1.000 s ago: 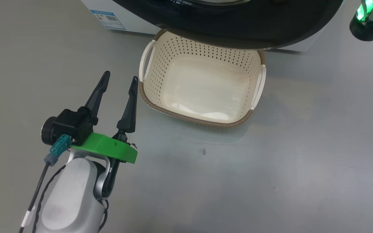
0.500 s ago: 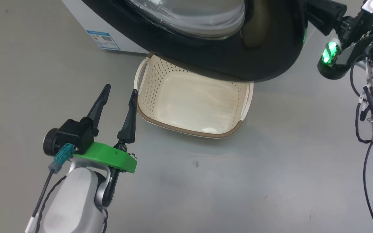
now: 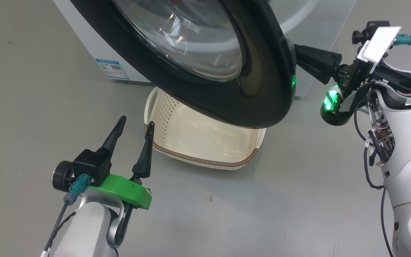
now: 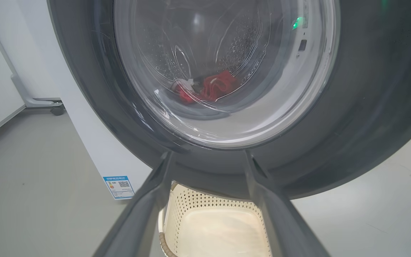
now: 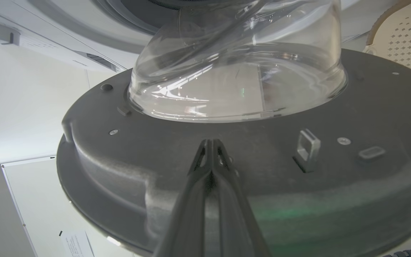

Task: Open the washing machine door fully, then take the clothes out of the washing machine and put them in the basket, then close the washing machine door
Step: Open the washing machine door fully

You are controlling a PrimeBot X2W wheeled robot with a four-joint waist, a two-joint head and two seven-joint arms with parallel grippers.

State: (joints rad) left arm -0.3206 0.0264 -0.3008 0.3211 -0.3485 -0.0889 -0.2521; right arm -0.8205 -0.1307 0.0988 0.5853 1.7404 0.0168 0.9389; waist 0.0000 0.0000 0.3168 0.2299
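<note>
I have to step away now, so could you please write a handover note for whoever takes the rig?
Left gripper: open, empty, beside the basket.
Right gripper: shut, tips at the door's inner face.
Door partly open, over the basket; basket empty on the floor; clothes inside the washer.
Done: door started.
To do: open door fully, move clothes to basket, close door.

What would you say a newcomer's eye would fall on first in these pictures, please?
The huge glossy black washing machine door strikes first, swung partly open across the top of the head view and overhanging the cream basket on the floor. Next, the red clothes seen through its glass in the drum, and the shut right hand tipped against the door's inner face.
</note>
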